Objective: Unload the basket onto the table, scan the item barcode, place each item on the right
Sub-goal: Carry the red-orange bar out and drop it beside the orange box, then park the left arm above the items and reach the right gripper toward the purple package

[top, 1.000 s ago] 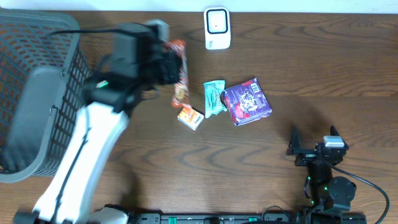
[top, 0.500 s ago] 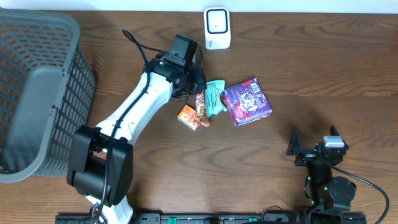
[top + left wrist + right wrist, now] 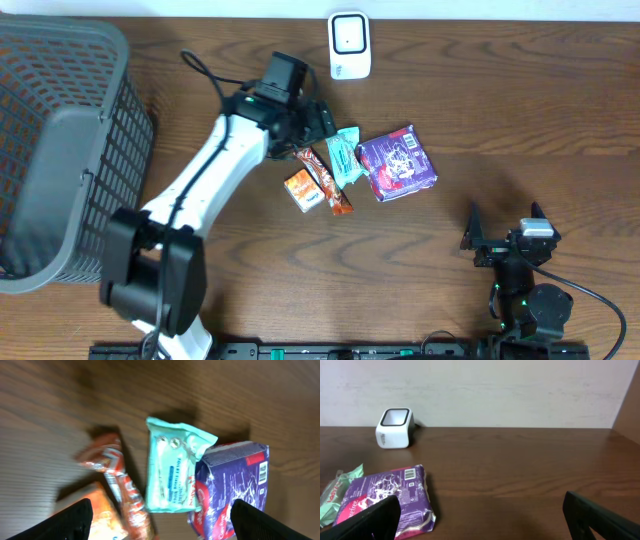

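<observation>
Setting: a dark brown wooden table (image 3: 500, 110) with a plain pale wall (image 3: 520, 390) behind its far edge.
Scanner: a small white box-shaped barcode scanner (image 3: 349, 45) stands at the far edge near the middle, well apart from the goods.
Goods: four packets lie in a loose cluster in the middle of the table, in front of the scanner.
Task item: a long, narrow orange-red foil snack wrapper (image 3: 325, 180) lies flat and diagonal on the wood, with no finger touching it.
Neighbours: a small square orange packet (image 3: 303, 190) lies against the wrapper's left side. A mint-green soft pack of wipes (image 3: 346, 157) lies just to its right.
Purple pack: a glossy purple rectangular packet (image 3: 397, 163) touches the green pack's right edge. A printed barcode shows near one of its corners.
Basket: a grey plastic mesh basket (image 3: 120, 120) fills the table's left end, well apart from the cluster.
Left gripper (image 3: 161, 512): it hangs over the cluster on a white arm. Its two black fingers are spread wide to either side of the wrist view, with nothing between them but the packets below.
Right gripper (image 3: 481, 502): it is low at the near right of the table, facing the scanner and the purple packet. Its fingers are spread wide and hold nothing.
</observation>
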